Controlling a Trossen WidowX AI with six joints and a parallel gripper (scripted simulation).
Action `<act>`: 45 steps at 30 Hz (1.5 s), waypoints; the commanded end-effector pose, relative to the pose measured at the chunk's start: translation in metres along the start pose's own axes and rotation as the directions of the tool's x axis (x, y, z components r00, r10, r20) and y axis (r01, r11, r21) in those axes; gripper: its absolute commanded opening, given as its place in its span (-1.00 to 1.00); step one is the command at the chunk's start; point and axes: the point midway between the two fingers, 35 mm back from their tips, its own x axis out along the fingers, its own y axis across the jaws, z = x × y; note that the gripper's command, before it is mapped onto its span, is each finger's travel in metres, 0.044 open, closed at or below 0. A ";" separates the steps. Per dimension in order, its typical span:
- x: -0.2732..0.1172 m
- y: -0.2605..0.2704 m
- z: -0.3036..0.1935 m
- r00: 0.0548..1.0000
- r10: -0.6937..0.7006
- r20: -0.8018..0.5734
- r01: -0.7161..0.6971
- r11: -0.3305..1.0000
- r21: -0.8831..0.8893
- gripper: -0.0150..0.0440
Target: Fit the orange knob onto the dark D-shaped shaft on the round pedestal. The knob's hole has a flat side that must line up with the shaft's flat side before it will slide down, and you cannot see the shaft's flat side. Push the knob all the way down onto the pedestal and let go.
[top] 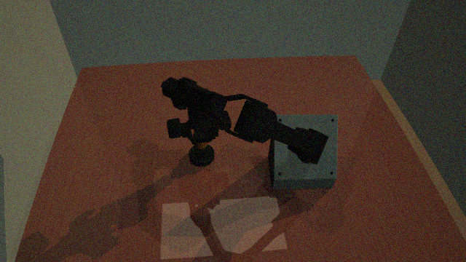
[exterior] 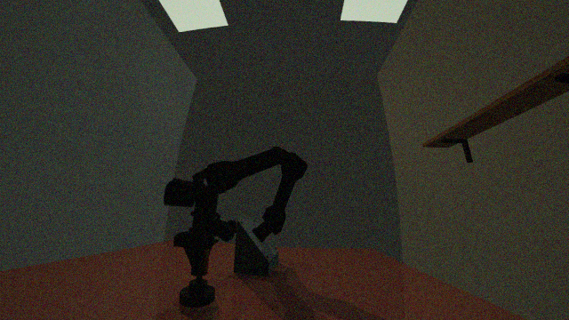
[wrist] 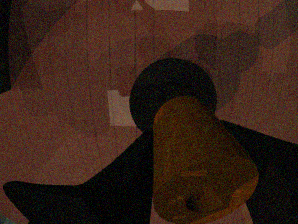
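Observation:
The orange knob [wrist: 197,155] [top: 202,145] is upright between the two dark fingers of my gripper [wrist: 185,132] [top: 202,143] [exterior: 200,272], which is shut on it. The round dark pedestal [wrist: 172,75] [top: 202,158] [exterior: 196,297] stands on the table directly below the gripper. In the wrist view the knob's far end overlaps the near part of the pedestal. The knob and the fingers hide the D-shaped shaft. How far the knob is down on the shaft, and whether the flats line up, cannot be told in this dim light.
A grey box [top: 302,175] [exterior: 251,258] with a sloping top and dark screw heads stands to the right of the pedestal in the top view, partly covered by the arm. A wooden shelf [exterior: 502,104] is on the right wall. Arm shadows and bright light patches fall across the red table [top: 127,109].

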 end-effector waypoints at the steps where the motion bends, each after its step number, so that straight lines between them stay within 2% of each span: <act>1: 0.001 0.001 0.000 1.000 -0.002 0.001 0.002 0.999 -0.051 -0.49; 39: -0.002 0.001 0.000 1.000 -0.002 0.001 0.002 0.999 -0.051 -0.49; 45: 0.000 0.000 -0.001 1.000 -0.002 0.001 0.002 0.976 -0.217 -0.49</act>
